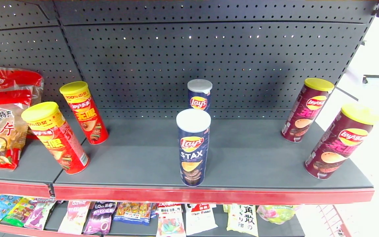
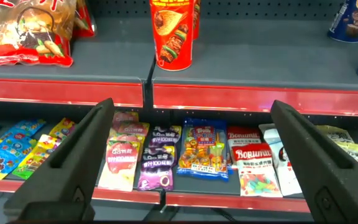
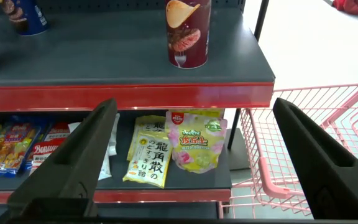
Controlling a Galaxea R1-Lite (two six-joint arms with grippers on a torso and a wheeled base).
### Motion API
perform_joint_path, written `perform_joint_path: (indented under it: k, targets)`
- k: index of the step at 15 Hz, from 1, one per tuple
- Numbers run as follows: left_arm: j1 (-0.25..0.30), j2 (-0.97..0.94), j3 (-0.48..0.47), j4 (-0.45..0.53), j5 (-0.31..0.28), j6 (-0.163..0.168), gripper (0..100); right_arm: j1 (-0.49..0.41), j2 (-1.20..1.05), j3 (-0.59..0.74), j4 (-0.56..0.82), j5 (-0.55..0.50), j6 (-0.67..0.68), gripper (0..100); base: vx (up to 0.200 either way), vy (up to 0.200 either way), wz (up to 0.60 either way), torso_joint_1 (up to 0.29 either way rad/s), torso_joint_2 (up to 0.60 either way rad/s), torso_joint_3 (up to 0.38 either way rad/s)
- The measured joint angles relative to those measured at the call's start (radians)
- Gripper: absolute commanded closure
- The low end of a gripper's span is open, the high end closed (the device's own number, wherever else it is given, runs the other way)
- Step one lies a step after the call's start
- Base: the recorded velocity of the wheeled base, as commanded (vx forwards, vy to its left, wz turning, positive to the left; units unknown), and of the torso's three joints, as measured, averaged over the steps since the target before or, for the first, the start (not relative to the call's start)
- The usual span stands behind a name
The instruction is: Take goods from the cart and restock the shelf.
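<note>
The grey shelf (image 1: 248,158) with a red front edge carries chip cans in pairs. Two red cans (image 1: 58,141) stand on the left, two blue cans (image 1: 192,148) in the middle, two maroon cans (image 1: 339,141) on the right. My left gripper (image 2: 188,168) is open and empty, in front of the lower shelf below a red can (image 2: 174,31). My right gripper (image 3: 191,168) is open and empty too, below a maroon can (image 3: 188,31), with the pink wire cart (image 3: 309,149) to its side.
Red snack bags (image 1: 2,131) lie at the shelf's left end. The lower shelf (image 1: 110,230) holds a row of candy and snack packets (image 2: 204,152). A pegboard back wall (image 1: 209,59) rises behind the cans. Bare shelf lies between the can pairs.
</note>
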Motion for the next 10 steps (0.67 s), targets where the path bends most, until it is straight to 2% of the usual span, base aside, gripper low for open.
perform_joint_path:
  k: [10]
  targets:
    - [0.0,0.0,0.0,0.0,0.0,0.0,0,0.0,0.0,0.0,0.0,0.0,0.0,0,0.0,0.0,0.0,0.0,0.0,0.0]
